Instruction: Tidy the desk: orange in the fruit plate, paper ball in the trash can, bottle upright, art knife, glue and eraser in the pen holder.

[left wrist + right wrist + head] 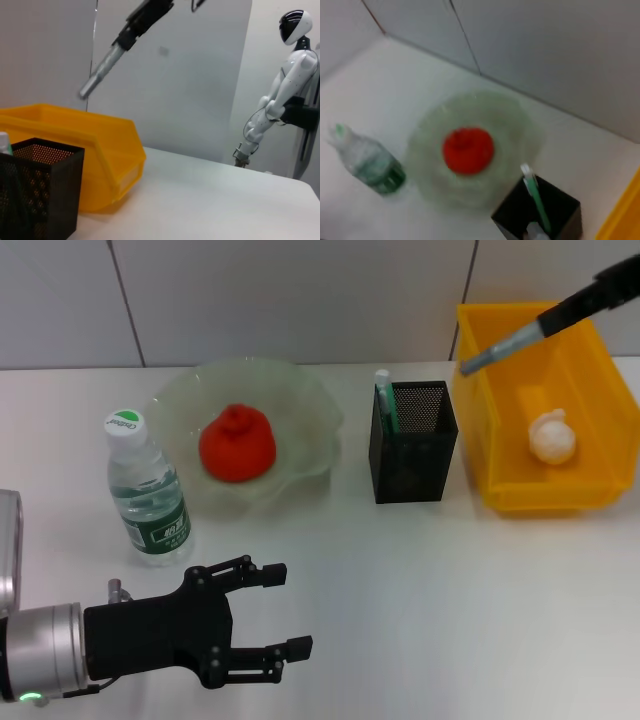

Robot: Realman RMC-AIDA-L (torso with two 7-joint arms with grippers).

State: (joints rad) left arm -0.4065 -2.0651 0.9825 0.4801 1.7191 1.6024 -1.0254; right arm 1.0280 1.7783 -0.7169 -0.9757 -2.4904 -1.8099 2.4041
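Desk nearly tidy; left gripper idle and nearest the bottle.

Left gripper (262, 615): fingers wide, empty, low over the white table (420, 610), just in front of the upright clear plastic water bottle (147, 492). Red-orange fruit (237, 444) sits in the translucent green plate (310, 400); black mesh pen holder (414, 440) beside; white paper ball (552, 438) in the yellow bin (590, 490). Right gripper over the yellow bin; nearly shut on something.

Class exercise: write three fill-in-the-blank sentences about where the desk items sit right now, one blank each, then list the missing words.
1. The orange lies in the ___.
2. The paper ball lies in the ___ bin.
3. The bottle stands ___ beside the fruit plate, with the open left gripper in front of it.

Missing words: fruit plate; yellow; upright
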